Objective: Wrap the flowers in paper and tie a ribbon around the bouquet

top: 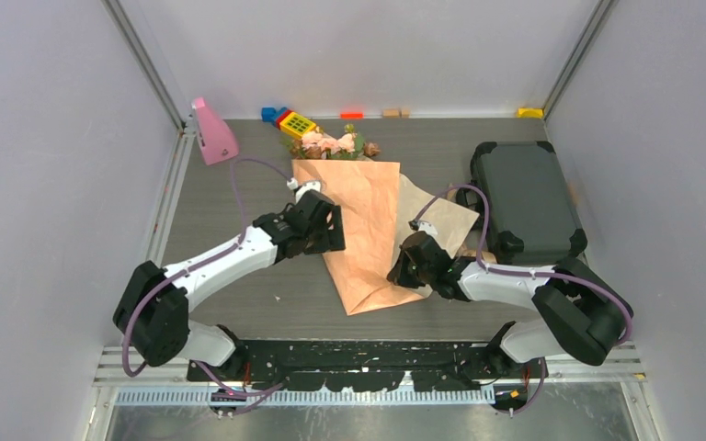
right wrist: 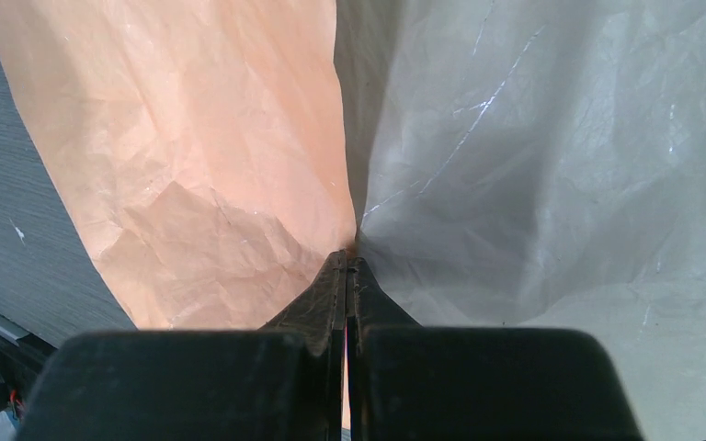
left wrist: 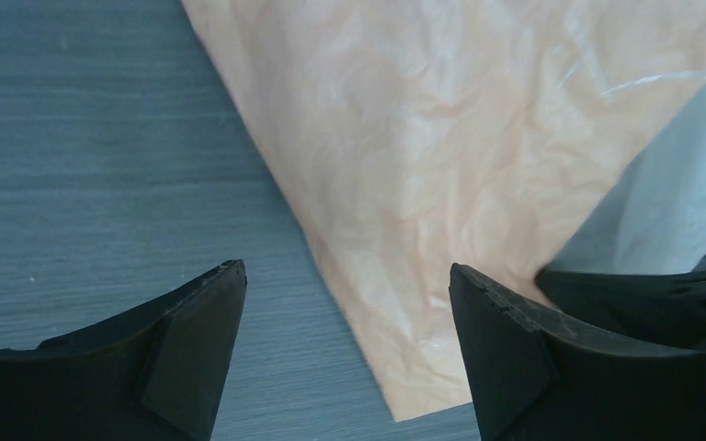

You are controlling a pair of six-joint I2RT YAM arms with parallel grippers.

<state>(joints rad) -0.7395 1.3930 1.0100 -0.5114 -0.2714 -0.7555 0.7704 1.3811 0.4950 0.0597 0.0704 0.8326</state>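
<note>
The flowers (top: 333, 144), pink roses with green leaves, stick out of the far end of the folded paper (top: 366, 230). The paper lies as a peach-orange tapered shape, with its pale beige face (top: 443, 219) turned up on the right. My left gripper (top: 328, 233) hovers open over the paper's left edge (left wrist: 395, 175), and its fingers (left wrist: 198, 344) straddle that edge without touching it. My right gripper (top: 404, 266) is shut on a fold of the paper (right wrist: 239, 165), where the peach face meets the pale face (right wrist: 552, 184). The ribbon is out of view.
A dark hard case (top: 524, 202) lies at the right, close to my right arm. A pink cone-shaped object (top: 211, 132) stands at the back left. Small coloured toy blocks (top: 292, 121) line the back wall. The grey wood-grain table (left wrist: 101, 165) shows left of the paper.
</note>
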